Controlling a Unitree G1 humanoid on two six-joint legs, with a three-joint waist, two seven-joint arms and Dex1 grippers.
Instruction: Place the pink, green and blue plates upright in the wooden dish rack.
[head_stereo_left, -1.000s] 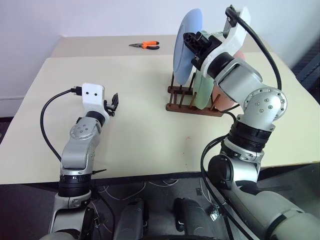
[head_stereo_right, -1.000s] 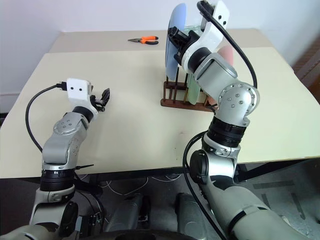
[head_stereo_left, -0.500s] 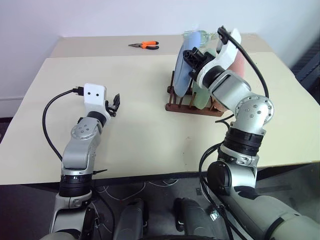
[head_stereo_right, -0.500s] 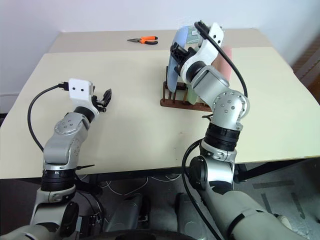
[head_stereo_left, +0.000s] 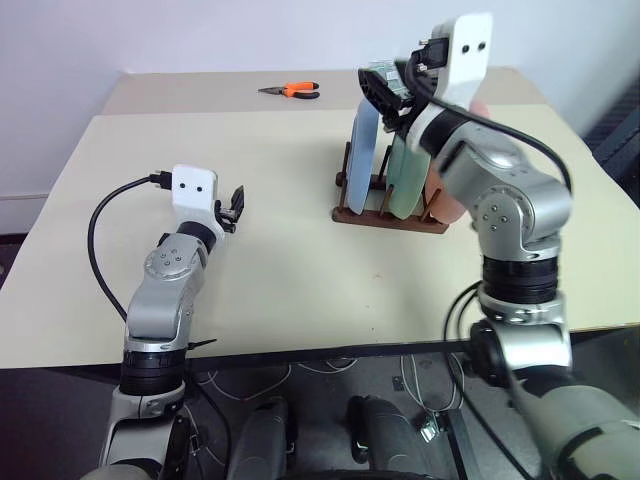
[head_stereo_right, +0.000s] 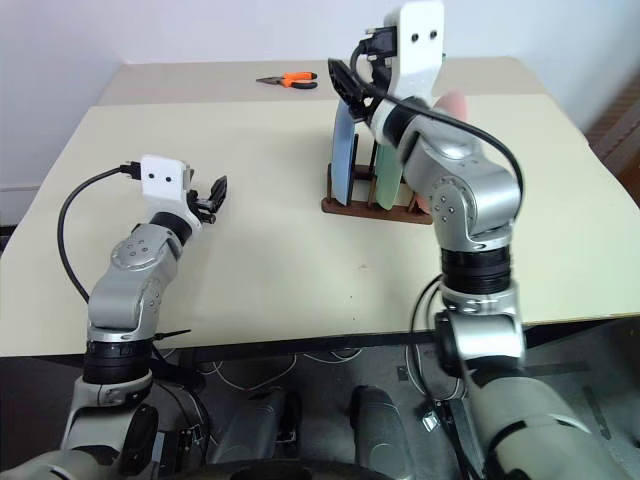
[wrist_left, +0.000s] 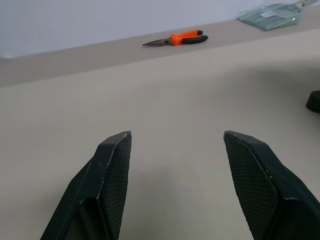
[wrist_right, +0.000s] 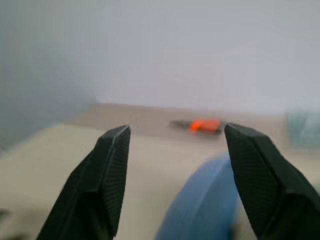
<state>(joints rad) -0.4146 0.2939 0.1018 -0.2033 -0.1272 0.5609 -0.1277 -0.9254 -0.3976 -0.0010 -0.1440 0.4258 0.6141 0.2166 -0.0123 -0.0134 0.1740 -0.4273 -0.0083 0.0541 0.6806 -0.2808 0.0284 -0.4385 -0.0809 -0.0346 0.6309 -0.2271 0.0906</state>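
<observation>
The wooden dish rack (head_stereo_left: 385, 216) stands right of the table's middle. Three plates stand upright in it: the blue plate (head_stereo_left: 362, 155) at its left end, the green plate (head_stereo_left: 405, 182) in the middle, and the pink plate (head_stereo_left: 448, 206) at the right, partly hidden by my right arm. My right gripper (head_stereo_left: 386, 92) hovers just above the blue plate's (wrist_right: 200, 205) top rim, open, with nothing between its fingers. My left gripper (head_stereo_left: 236, 205) is open and empty above the table's left half, far from the rack.
Orange-handled pliers (head_stereo_left: 291, 90) lie on the far table strip, with a clear greenish object (wrist_left: 272, 11) to their right, behind the rack. Bare tabletop (head_stereo_left: 290, 260) stretches between my left gripper and the rack.
My right gripper has opened and let go of the blue plate, which came down from its raised tilt to stand in the rack. The right wrist has rolled. The left arm has not moved.
</observation>
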